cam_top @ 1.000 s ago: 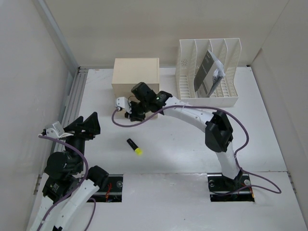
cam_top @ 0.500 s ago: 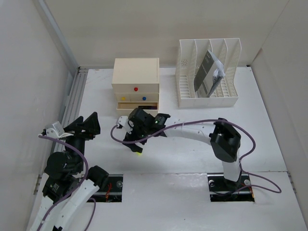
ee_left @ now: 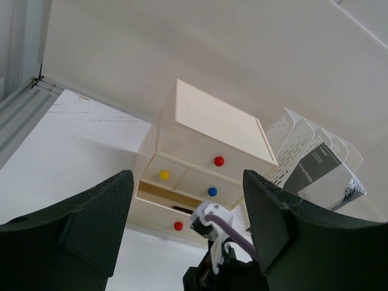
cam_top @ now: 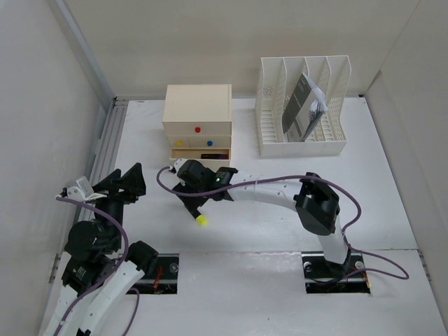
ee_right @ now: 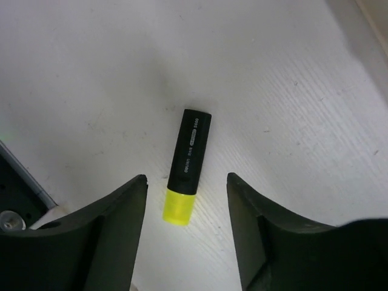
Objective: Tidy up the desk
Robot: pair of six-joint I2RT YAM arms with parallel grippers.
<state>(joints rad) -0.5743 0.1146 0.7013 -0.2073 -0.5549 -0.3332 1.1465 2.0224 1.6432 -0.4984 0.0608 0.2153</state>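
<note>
A black highlighter with a yellow cap lies on the white desk, in front of the drawer box. In the right wrist view the highlighter lies flat with its yellow cap towards the camera. My right gripper hovers just over it, open and empty, one finger on each side of the cap end. My left gripper is raised at the left, open and empty, and points at the drawer box.
The beige drawer box stands at the back; its bottom drawer is pulled out with something dark inside. A white file rack holding a booklet stands at the back right. An aluminium rail runs along the left, and two cutouts lie near the arm bases.
My right arm drew back from the drawer box towards the near side and lowered over the highlighter. The bottom drawer now shows pulled out. The left arm has not moved.
</note>
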